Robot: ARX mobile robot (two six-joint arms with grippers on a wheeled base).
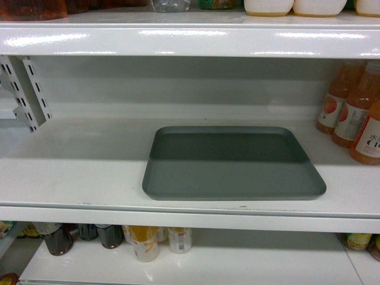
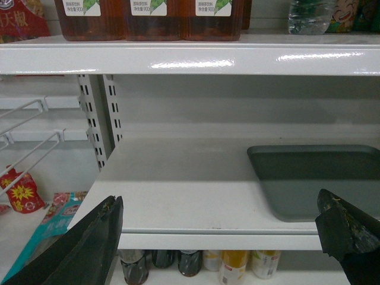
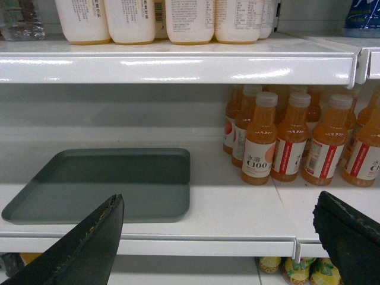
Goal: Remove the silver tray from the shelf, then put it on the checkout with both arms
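The silver tray (image 1: pixel 231 163) lies flat on the middle board of the shelf (image 1: pixel 77 172), right of the board's centre and close to its front lip. Its long axis runs left to right, parallel to that front edge, with one long side facing outward; its near edge sits just behind the lip and its far edge stops just short of the back wall. A band of shadow from the board above crosses its rear half. Nothing rests on it.

To its right, at the right end of the same board, stand orange juice bottles (image 3: pixel 285 139) with white caps, apart from the tray. To its left the board is bare up to the slotted white uprights (image 2: pixel 98 119).

Neither arm touches the tray. The left gripper (image 2: pixel 219 237) hangs in front of the shelf lip, its jaws spread wide and holding nothing, the tray's left end seen between them. The right gripper (image 3: pixel 222 237) does likewise, jaws wide apart and empty, framing the tray's right end and the bottles.

Above, brown tea bottles (image 2: pixel 148 18) and pale drink bottles (image 3: pixel 136 21) stand on the upper board; below, cans and dark bottles (image 1: pixel 113 237) fill part of the lower one.
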